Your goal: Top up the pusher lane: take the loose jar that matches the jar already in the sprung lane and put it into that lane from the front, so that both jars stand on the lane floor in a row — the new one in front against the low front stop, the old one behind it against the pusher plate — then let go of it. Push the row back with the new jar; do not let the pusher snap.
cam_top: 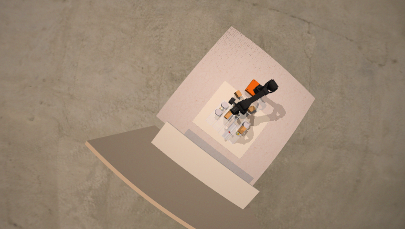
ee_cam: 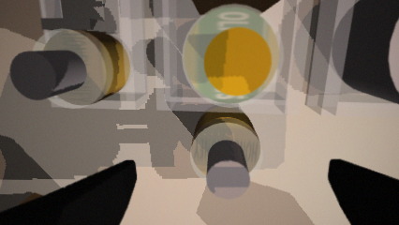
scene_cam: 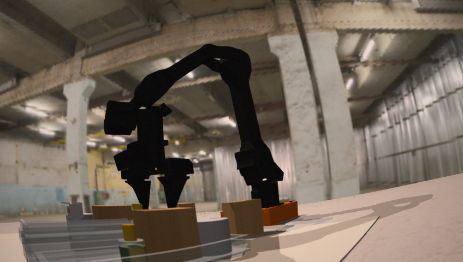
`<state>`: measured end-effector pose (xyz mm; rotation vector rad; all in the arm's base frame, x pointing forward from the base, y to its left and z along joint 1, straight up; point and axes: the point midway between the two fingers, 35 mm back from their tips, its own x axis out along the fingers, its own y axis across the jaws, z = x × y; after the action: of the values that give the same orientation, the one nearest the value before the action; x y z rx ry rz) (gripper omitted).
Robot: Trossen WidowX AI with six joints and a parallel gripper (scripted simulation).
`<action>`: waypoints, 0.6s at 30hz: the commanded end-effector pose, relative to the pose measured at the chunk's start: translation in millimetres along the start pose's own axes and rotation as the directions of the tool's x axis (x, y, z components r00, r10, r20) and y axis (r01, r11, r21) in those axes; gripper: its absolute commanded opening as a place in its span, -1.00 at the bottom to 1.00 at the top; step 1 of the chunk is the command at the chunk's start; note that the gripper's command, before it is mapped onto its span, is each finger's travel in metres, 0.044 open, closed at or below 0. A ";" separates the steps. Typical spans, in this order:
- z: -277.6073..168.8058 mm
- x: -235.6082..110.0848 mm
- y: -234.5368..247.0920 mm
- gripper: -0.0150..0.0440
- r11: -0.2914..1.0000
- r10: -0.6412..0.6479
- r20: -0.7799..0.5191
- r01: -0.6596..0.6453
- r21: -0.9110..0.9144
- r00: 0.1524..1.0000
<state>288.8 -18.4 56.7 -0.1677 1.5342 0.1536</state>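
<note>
The loose jar (ee_cam: 228,178), clear with a dark yellow band and a grey knob, stands before the lane fronts in the wrist view. My gripper (ee_cam: 229,169) (scene_cam: 159,207) is open and empty; in the wrist view its fingertips appear on either side of this jar. How far down they reach beside it I cannot tell. A like jar (ee_cam: 49,75) with a grey knob is at the front of the lane to the left. The pusher's red mark (cam_top: 229,131) (scene_cam: 69,210) is out of the wrist view. Blocks hide the loose jar in the exterior view; the arm covers it in the top view.
A green-labelled jar (ee_cam: 238,61) with an orange lid stands in the middle lane, close beyond the loose jar. A dark jar (ee_cam: 367,52) is at the right. Wooden blocks (cam_top: 238,93) (scene_cam: 165,230) and wide grey-lidded jars (cam_top: 224,105) (scene_cam: 214,235) stand around. Clear lane walls (ee_cam: 314,56) rise between lanes.
</note>
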 end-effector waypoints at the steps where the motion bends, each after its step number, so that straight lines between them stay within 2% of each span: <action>1: -1.0 7.1 0.8 1.00 1.000 0.005 -0.003 -0.005 -0.003 1.000; 17: -1.6 30.7 1.0 1.00 1.000 0.005 -0.003 -0.005 -0.003 1.000; 18: -1.6 30.7 1.0 0.91 1.000 0.005 -0.003 -0.005 -0.003 1.000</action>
<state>289.3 -18.5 29.2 -0.1677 1.5364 0.1542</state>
